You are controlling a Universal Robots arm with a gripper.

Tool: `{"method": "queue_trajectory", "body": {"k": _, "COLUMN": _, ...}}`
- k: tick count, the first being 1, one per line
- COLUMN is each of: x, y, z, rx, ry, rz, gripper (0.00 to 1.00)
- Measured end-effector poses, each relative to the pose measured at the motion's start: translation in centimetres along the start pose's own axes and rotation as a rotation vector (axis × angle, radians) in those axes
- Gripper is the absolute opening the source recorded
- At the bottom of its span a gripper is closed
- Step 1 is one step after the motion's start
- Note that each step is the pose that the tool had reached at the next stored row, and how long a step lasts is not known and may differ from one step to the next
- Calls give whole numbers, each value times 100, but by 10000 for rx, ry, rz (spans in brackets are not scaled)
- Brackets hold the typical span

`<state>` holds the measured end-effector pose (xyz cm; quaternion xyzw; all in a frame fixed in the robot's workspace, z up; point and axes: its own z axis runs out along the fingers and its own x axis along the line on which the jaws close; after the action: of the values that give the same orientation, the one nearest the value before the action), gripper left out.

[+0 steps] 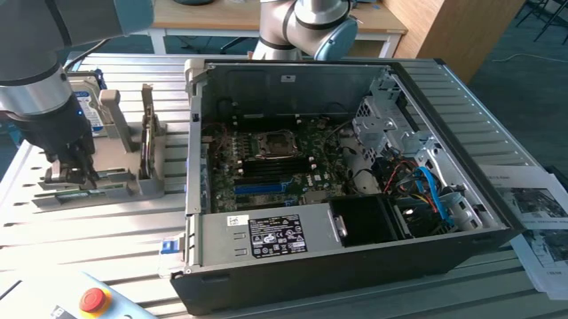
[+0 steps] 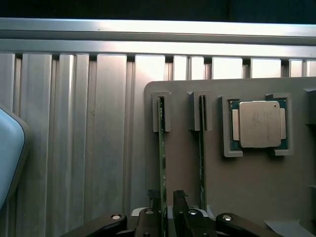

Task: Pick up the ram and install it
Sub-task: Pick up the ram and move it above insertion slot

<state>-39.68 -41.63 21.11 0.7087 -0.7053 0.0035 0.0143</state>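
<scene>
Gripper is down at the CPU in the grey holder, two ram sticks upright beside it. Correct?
No. The gripper is down at the ram, the stick farther from the CPU, not at the CPU; the wrist view shows it. Rest holds.

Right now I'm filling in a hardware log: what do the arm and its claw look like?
The arm is a thick silver-grey tube with pale blue caps on its joints and a black section at the wrist. The claw is black, built from jointed links fastened with round silver pins.
</scene>
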Motion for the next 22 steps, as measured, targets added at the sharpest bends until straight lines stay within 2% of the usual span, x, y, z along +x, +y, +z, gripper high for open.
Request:
{"method": "queue_trajectory", "body": {"k": 8, "x": 0, "y": -17, "z": 5, "rx": -6, "ry": 5, "rz": -356, "gripper": 25}}
{"method": "queue_trajectory", "body": {"k": 20, "x": 0, "y": -23, "z": 6, "rx": 2, "ry": 8, "rz": -579, "gripper": 25}}
{"method": "queue_trajectory", "body": {"k": 22, "x": 0, "y": -30, "z": 6, "rx": 5, "ry": 11, "rz": -760, "gripper": 25}}
